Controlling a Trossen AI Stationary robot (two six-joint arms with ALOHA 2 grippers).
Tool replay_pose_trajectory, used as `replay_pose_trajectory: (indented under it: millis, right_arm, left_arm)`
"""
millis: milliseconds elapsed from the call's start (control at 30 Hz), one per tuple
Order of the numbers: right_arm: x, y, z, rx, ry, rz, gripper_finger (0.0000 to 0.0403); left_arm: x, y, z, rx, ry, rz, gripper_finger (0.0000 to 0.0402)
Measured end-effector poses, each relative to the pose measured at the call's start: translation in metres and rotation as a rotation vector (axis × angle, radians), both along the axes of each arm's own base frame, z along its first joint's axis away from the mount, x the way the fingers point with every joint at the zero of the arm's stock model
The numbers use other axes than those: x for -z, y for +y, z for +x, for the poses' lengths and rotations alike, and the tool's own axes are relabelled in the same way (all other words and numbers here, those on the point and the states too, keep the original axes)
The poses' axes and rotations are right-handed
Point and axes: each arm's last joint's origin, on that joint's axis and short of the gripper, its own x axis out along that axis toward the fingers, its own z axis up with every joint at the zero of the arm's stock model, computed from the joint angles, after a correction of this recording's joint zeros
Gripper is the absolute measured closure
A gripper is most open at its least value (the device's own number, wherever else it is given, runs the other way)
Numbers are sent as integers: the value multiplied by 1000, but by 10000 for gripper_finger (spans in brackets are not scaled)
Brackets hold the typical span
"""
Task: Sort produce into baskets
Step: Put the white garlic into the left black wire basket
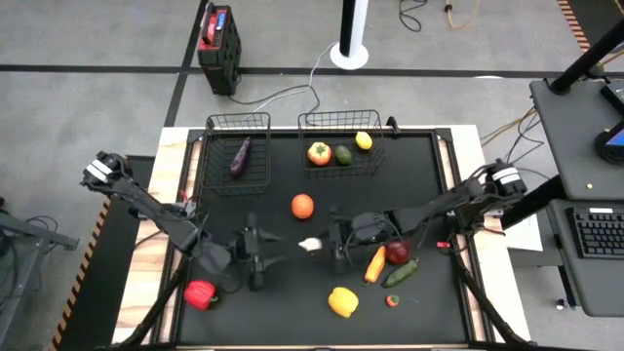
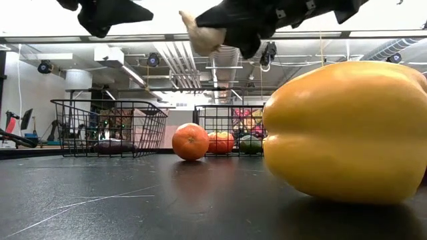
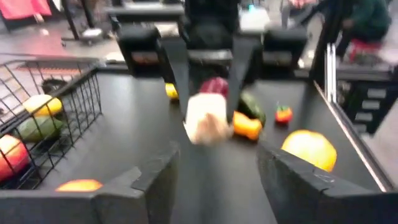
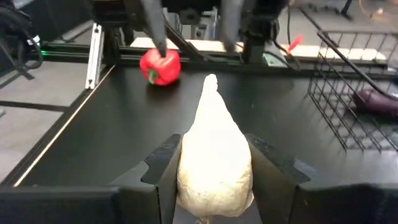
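Passing the Garlic Between Grippers Above the Mat

High view. Holding the garlic (image 1: pixel 310 245) over the middle of the black mat (image 1: pixel 429 156), the right gripper (image 1: pixel 327 244) was clamped on it, while the left gripper (image 1: pixel 277 256) faced it from the left with its fingers apart. The narrow basket (image 1: pixel 237 123) at far left held an eggplant (image 1: pixel 240 157); the wide basket (image 1: pixel 339 119) to its right held a tomato (image 1: pixel 319 153), an avocado (image 1: pixel 343 154) and a lemon (image 1: pixel 364 140). An orange (image 1: pixel 302 206), carrot (image 1: pixel 375 264), red apple (image 1: pixel 397 252), cucumber (image 1: pixel 401 273), yellow pepper (image 1: pixel 342 301) and red pepper (image 1: pixel 200 293) lay loose on the mat.

Low view. Both grippers hung well above the surface, the garlic (image 2: pixel 200 37) protruding from the right one (image 2: pixel 212 35); the yellow pepper (image 2: pixel 347 130) filled the near right.

Left wrist view. The left gripper's fingers (image 3: pixel 158 180) stood spread, with the garlic (image 3: pixel 207 118) ahead between the right gripper's fingers. Judged as a handover, the left fingers should straddle the bulb's free end before closing.

Right wrist view. The right gripper's fingers (image 4: pixel 165 165) pressed both flanks of the garlic (image 4: pixel 214 155), its pointed tip aimed at the left arm. Release would best wait until the other grip is firm; the tapered tip may slip, so a hold nearer the broad body seems safer.
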Motion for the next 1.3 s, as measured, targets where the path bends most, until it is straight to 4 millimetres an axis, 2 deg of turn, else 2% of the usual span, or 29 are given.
replay_pose_trajectory:
  millis: [133, 267, 700, 800, 967, 1200, 1300]
  right_arm:
    - [8, 3, 8, -15, -56, -27, 247]
    - [14, 4, 14, -22, -97, -44, 249]
    - [13, 4, 15, -26, -127, -61, 250]
    - [13, 4, 15, -27, -126, -61, 249]
    - [14, 4, 15, -28, -120, -62, 247]
    - [15, 4, 14, -26, -102, -66, 240]
    - [15, 4, 14, -26, -102, -65, 223]
  left_arm:
    - [5, 6, -1, -23, -64, 1, 180]
    - [10, 7, 0, 1, -104, 23, 172]
    - [28, 14, 24, -38, -159, 91, 193]
    - [31, 12, 28, 5, -171, 99, 204]
    - [36, 11, 32, 16, -185, 120, 251]
    - [35, 11, 33, 27, -201, 148, 383]
    - [35, 11, 33, 27, -201, 149, 385]
